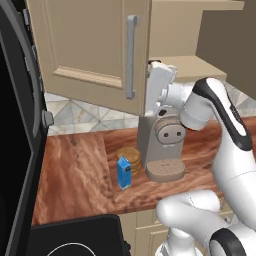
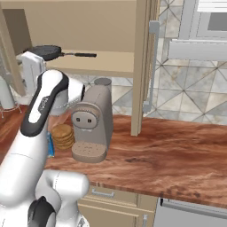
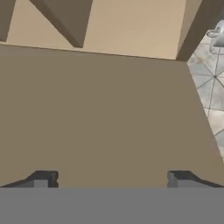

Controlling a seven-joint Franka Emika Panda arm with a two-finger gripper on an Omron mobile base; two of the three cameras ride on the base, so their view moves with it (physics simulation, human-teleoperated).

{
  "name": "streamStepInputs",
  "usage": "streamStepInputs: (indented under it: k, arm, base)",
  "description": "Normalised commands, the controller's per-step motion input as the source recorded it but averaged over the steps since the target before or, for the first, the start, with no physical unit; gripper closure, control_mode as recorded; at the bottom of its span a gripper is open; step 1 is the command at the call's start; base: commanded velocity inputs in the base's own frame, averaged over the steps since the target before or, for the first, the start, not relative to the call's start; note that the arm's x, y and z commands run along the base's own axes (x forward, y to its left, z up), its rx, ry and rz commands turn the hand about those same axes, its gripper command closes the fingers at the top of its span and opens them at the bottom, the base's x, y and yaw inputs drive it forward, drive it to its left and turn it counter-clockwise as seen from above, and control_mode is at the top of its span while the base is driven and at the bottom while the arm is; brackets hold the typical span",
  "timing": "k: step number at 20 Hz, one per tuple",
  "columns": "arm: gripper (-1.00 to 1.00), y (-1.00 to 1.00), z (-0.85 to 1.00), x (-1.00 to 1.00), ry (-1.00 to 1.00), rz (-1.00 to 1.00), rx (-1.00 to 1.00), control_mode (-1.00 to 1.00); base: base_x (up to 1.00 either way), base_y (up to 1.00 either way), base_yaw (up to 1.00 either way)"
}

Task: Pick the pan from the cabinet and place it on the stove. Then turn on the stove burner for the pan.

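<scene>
The dark grey pan (image 2: 48, 52) lies on the tan shelf (image 2: 106, 62) of the open cabinet (image 1: 90, 45), its thin black handle (image 2: 84, 54) pointing right. My gripper (image 2: 32, 56) stands well out in front of the shelf, at the inner side of the open left door and apart from the pan. In the left base view the gripper (image 1: 156, 65) sits beside the edge of the open door. In the hand view the gripper (image 3: 111, 180) is open, its fingertips (image 3: 43, 179) wide apart with nothing between them, facing a plain tan-brown cabinet surface. A corner of the black stove (image 1: 75, 237) shows at the bottom left.
A grey coffee machine (image 1: 162, 145) stands on the wooden counter (image 1: 75, 170) under the cabinet, with a blue carton (image 1: 124, 172) and a stack of round biscuits (image 1: 131, 156) beside it. The open door (image 2: 142, 66) juts out. A dark microwave (image 1: 15, 125) fills the left.
</scene>
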Motion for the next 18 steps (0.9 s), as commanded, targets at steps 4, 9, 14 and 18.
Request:
streamStepInputs:
  k: [4,9,14,18]
  arm:
    - [-1.0,0.67,0.0,-0.68,-0.02,0.1,-0.02,-1.0]
    - [-1.0,0.85,0.0,-0.57,-0.01,0.05,-0.03,-1.0]
    - [-1.0,0.86,0.0,-0.49,0.0,0.03,-0.03,-1.0]
    - [-1.0,0.81,0.0,-0.41,0.0,0.02,-0.03,-1.0]
  base:
    - [0.0,0.0,0.0]
    - [0.0,0.0,0.0]
    - [0.0,0.0,0.0]
    - [0.0,0.0,0.0]
